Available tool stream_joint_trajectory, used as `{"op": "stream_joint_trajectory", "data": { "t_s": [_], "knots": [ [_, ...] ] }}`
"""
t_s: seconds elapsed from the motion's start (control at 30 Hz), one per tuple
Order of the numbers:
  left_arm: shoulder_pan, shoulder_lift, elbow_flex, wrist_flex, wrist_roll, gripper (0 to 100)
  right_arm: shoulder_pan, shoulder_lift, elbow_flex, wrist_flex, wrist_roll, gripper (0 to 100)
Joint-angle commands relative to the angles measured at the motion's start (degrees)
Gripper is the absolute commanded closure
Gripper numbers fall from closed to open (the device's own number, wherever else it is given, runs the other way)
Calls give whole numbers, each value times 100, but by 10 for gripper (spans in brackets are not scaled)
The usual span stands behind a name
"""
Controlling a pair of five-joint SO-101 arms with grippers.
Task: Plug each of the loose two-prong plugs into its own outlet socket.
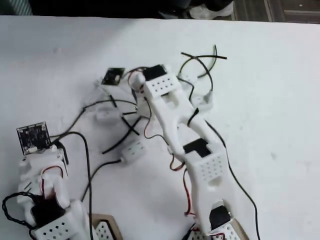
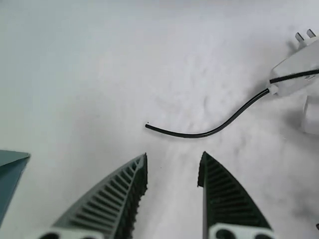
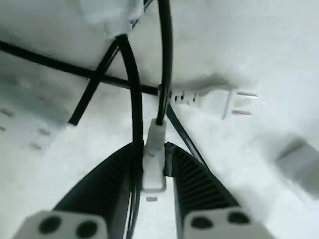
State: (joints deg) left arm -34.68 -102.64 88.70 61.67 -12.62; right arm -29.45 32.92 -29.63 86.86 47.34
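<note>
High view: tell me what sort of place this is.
Probably a robotics lab bench, not a home: a white table, two small arms with exposed wiring, the left arm and the right arm, and loose plugs on black cords.

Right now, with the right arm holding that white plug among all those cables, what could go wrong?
1. The right gripper is shut on the held plug, and a black cable seems caught beside it, so the grip may slip or twist.
2. The crossing cables tangle near the lead of the loose plug. Lifting could drag that plug along.
</note>
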Motion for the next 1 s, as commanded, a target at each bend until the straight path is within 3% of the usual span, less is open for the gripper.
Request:
{"op": "stream_joint_trajectory", "data": {
  "t_s": [0.0, 0.5, 0.83, 0.97],
  "knots": [
    [-13, -57, -26, -123, 18, 816, -40, -804, -281, 224, -44, 981],
    [-13, -57, -18, -123, 9, 816, -31, -2844, -290, 488, -1178, 981],
    [-13, -57, -18, -123, 9, 816, 75, -3899, -26, 1130, -2418, 981],
    [-13, -57, -18, -123, 9, 816, 286, -4497, 290, 1130, -2514, 981]
  ]
}}
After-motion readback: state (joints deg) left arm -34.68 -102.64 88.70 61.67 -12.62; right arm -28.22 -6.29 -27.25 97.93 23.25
